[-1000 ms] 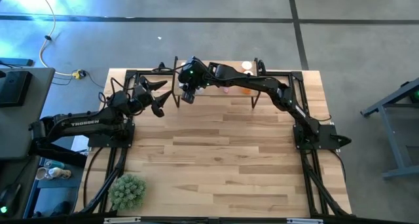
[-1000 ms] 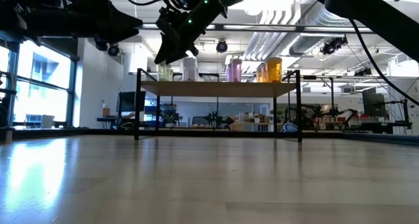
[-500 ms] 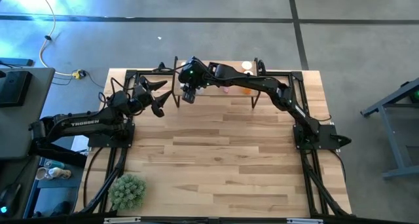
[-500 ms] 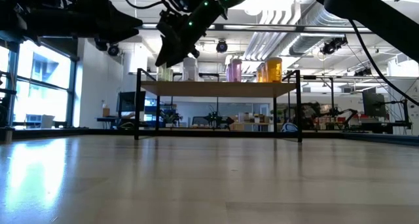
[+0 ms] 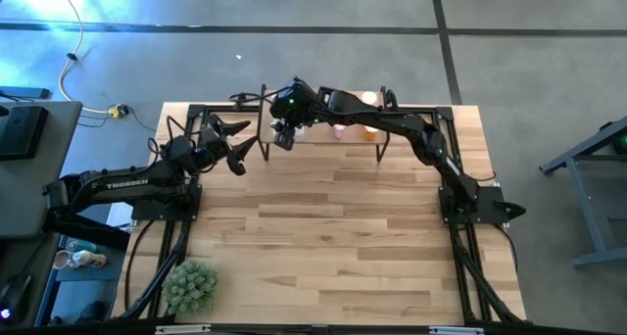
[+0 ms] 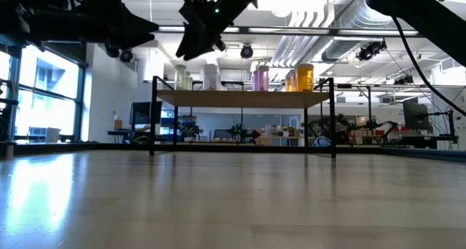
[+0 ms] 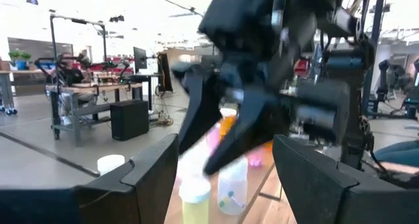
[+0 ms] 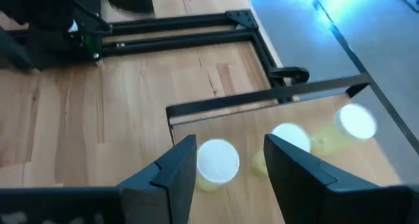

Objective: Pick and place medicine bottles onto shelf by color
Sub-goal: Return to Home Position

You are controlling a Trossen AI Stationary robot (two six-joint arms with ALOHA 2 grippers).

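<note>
At table's near-left corner: spiky plant point(image 5: 191, 286). Mid-left: left gripper point(image 5: 238, 146), fingers apart, empty. Far edge: right gripper point(image 5: 284, 139), fingers apart, empty, above shelf point(image 6: 240, 97) left end. On shelf, from left end: yellow-green medicine bottles point(image 6: 183, 78), pale bottle point(image 6: 211, 76), pink bottle point(image 6: 260, 77), orange bottle point(image 6: 303, 77).

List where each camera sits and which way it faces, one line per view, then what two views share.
High view: overhead, straight down on the table; both arms show, left gripper and right gripper open.
Low view: table height, level toward the shelf and room; arms overhead.
Left wrist view: on the left arm, facing the right gripper; left fingers frame it.
Right wrist view: on the right arm, down at the yellow-green bottles; right fingers show.
Shared: both wrist views see the yellow-green bottles on the shelf.
</note>
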